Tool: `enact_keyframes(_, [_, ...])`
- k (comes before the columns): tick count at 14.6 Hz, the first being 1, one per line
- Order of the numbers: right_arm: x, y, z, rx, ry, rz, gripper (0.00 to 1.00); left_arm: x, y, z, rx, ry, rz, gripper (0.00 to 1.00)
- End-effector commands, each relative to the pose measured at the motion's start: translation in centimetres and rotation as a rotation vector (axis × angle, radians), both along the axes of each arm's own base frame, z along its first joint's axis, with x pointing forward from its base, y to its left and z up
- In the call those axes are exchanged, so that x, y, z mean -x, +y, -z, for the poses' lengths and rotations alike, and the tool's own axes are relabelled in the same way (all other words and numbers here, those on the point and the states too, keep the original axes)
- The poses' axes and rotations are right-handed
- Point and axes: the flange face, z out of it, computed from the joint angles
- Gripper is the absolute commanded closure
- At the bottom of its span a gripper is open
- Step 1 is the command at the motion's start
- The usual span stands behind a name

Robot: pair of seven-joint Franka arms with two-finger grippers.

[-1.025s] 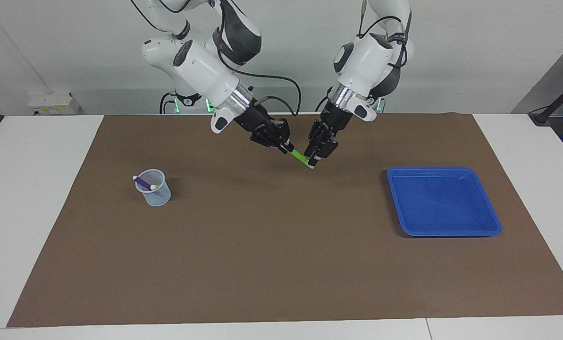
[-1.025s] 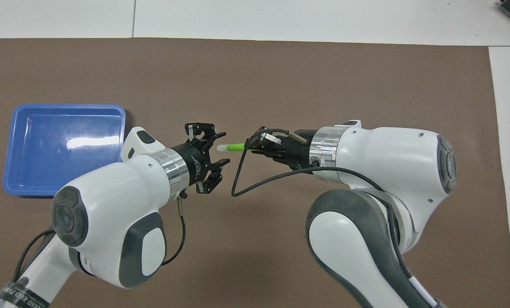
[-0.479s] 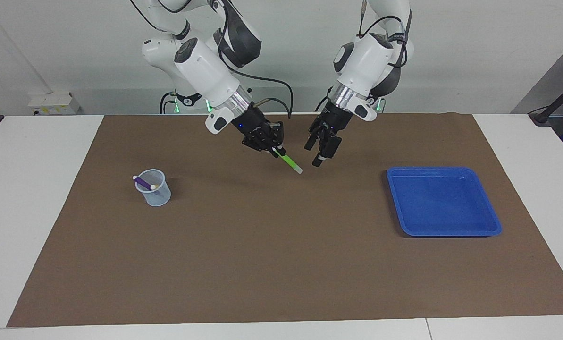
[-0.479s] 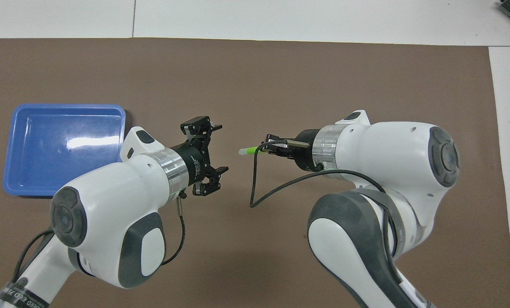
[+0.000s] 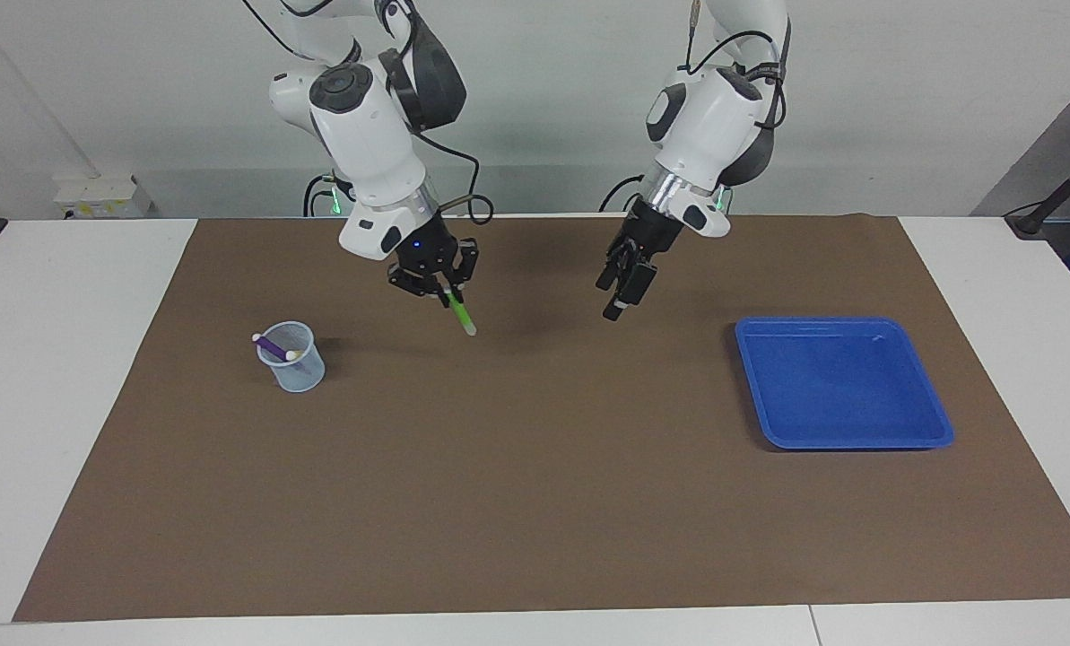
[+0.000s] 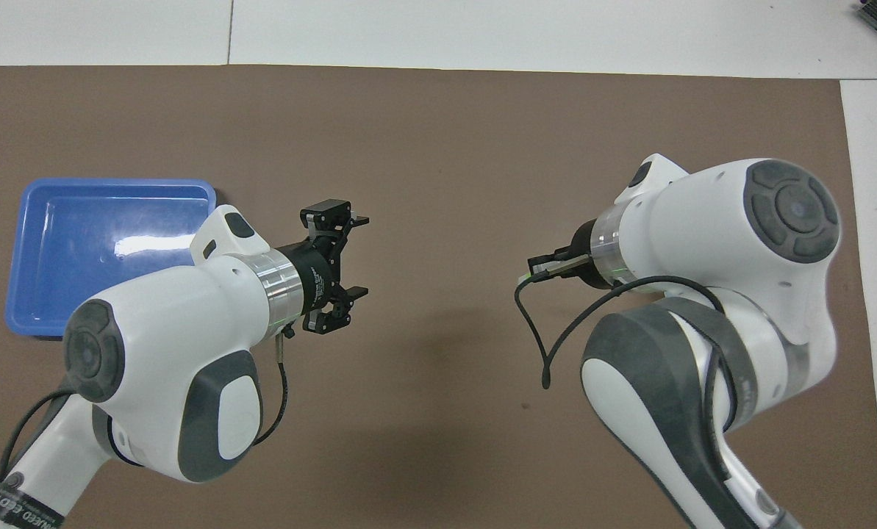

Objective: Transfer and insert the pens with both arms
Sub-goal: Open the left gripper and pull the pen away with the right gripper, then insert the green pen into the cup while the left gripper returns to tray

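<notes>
My right gripper [image 5: 446, 291] is shut on the upper end of the green pen [image 5: 461, 316]. The pen hangs slanted over the brown mat [image 5: 535, 502], whitish tip down, between the cup and the mat's middle. In the overhead view the pen is mostly hidden under the right gripper. My left gripper [image 5: 620, 292] hangs open over the mat beside the blue tray, with nothing between its fingers, and its spread fingers also show in the overhead view [image 6: 356, 256]. A purple pen [image 5: 273, 344] leans in the clear cup [image 5: 294, 362].
The blue tray [image 5: 934, 422] lies toward the left arm's end of the mat and holds nothing; it also appears as the blue tray [image 6: 115, 185] from overhead. The cup stands toward the right arm's end, hidden under the right arm from overhead.
The left gripper let go of the green pen, opened wide and drew back toward the tray. The right gripper carried the pen away toward the cup and tilted it more upright.
</notes>
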Motion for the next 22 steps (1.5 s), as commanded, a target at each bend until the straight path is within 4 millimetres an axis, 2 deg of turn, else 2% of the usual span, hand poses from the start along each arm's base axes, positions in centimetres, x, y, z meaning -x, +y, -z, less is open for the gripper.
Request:
enact_keyframes(1, [-0.6, -4.7, -2.0, 0.127, 0.024, -0.146, 1.00, 0.6, 2.8, -0.1, -0.063, -0.008, 0.129, 0.00])
enact_keyframes(4, [-0.4, -9.8, -2.8, 0.253, 0.063, -0.269, 1.00, 0.2, 6.5, 0.4, -0.138, -0.008, 0.358, 0.00])
enact_keyframes(6, [-0.8, -12.7, -2.5, 0.314, 0.069, -0.317, 1.00, -0.2, 9.9, 0.5, -0.174, -0.023, 0.515, 0.00])
enact_keyframes(9, [-1.0, -17.4, -1.1, 0.316, 0.041, -0.357, 1.00, -1.0, 17.0, 0.8, -0.202, -0.061, 0.695, 0.00])
enact_keyframes(10, [-0.7, -17.8, -0.1, 0.316, 0.024, -0.369, 1.00, -1.4, 19.4, 0.3, -0.212, -0.080, 0.740, 0.00])
enact_keyframes(13, [0.1, -17.7, 2.5, 0.318, -0.020, -0.378, 1.00, -1.7, 24.5, 0.0, -0.251, -0.118, 0.832, 0.00])
enact_keyframes(15, [0.2, -17.9, 3.5, 0.317, -0.029, -0.376, 1.00, -1.9, 26.9, -0.4, -0.319, -0.122, 0.907, 0.00])
enact_keyframes(17, [0.5, -18.3, 4.6, 0.313, -0.027, -0.374, 1.00, -2.3, 28.6, -1.4, -0.370, -0.127, 0.986, 0.00])
enact_keyframes(18, [0.7, -18.4, 4.6, 0.314, -0.025, -0.375, 1.00, -2.5, 29.2, -1.7, -0.395, -0.126, 1.034, 0.00])
enact_keyframes(19, [0.8, -18.4, 4.5, 0.314, -0.020, -0.375, 0.65, -2.7, 29.4, -2.1, -0.420, -0.128, 1.071, 0.00])
enact_keyframes(20, [0.8, -18.5, 4.6, 0.313, -0.015, -0.374, 0.11, -2.8, 29.5, -2.5, -0.453, -0.127, 1.104, 0.00])
enact_keyframes(21, [0.9, -18.5, 4.5, 0.312, -0.006, -0.381, 0.00, -2.9, 29.8, -3.1, -0.487, -0.126, 1.129, 0.00])
enact_keyframes(22, [1.0, -18.6, 4.5, 0.312, 0.010, -0.396, 0.00, -3.0, 29.9, -3.5, -0.506, -0.123, 1.155, 0.00])
